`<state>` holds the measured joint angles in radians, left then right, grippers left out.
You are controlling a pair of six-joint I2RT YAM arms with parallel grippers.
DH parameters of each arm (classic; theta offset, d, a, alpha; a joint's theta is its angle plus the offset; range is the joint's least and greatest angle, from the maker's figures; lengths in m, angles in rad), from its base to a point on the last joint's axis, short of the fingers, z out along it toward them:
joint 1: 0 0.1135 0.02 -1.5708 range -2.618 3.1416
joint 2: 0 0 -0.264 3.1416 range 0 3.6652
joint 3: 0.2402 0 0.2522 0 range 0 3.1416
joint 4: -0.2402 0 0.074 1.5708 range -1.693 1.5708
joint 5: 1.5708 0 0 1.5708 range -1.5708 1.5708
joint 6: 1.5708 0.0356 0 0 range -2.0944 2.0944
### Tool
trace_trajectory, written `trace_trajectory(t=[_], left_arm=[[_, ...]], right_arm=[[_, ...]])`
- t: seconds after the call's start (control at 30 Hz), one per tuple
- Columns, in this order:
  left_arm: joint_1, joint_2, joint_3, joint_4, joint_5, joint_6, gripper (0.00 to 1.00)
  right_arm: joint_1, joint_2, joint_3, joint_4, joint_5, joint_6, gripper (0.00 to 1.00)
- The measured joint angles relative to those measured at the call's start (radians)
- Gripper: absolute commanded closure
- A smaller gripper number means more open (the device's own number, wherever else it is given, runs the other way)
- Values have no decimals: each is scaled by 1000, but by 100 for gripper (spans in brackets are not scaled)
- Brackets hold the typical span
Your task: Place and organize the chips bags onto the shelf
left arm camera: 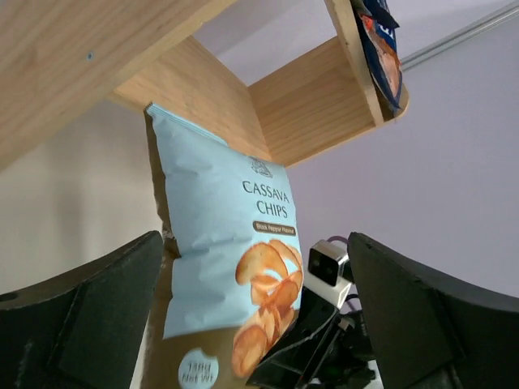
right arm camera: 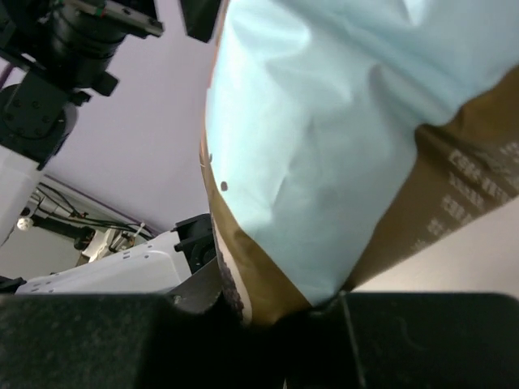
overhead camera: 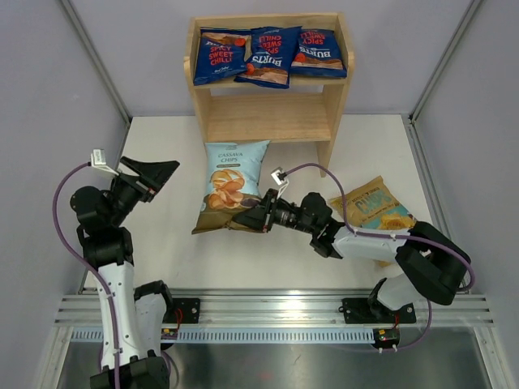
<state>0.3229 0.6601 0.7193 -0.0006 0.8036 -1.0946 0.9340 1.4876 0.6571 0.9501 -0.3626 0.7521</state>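
Three dark blue Burts bags [overhead camera: 268, 53] lie on the top tier of the wooden shelf [overhead camera: 336, 89]. The pale blue Cassava Chips bag [overhead camera: 231, 182] stands in front of the shelf's lower tier, its bottom edge pinched by my right gripper [overhead camera: 258, 217], which is shut on it; in the right wrist view the bag [right arm camera: 324, 146] fills the frame above the jaws. The tan-yellow bag [overhead camera: 375, 207] lies flat on the table at the right. My left gripper [overhead camera: 154, 172] is open and empty, left of the pale bag, which shows between its fingers [left arm camera: 235, 243].
Grey enclosure walls stand left and right. The aluminium rail [overhead camera: 276, 312] with both arm bases runs along the near edge. The shelf's lower tier [overhead camera: 268, 121] holds nothing. The right arm's elbow [overhead camera: 430, 267] lies close to the tan-yellow bag.
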Motion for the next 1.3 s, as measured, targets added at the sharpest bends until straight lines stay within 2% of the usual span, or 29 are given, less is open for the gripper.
trace_trajectory(t=[0.1, 0.27, 0.5, 0.67, 0.83, 1.07, 1.3], left_arm=[[0, 3, 52, -108, -28, 152, 1], [-16, -1, 66, -240, -69, 355, 1], [-134, -23, 66, -357, -147, 544, 1], [-197, -64, 51, -391, -241, 640, 1], [-227, -97, 13, -410, -314, 698, 1], [-248, -97, 5, -427, -342, 729, 1], [-277, -98, 2, -427, -342, 733, 1]], right_arm=[[-67, -47, -30, -38, -29, 15, 87], [-153, -161, -21, -215, -61, -28, 87], [-258, -187, 162, -465, -156, -118, 85], [-323, -103, 311, -540, -208, -147, 84], [-381, 54, 480, -602, -278, -154, 84], [-435, 217, 623, -644, -341, -146, 82], [-459, 368, 769, -617, -400, -64, 75]])
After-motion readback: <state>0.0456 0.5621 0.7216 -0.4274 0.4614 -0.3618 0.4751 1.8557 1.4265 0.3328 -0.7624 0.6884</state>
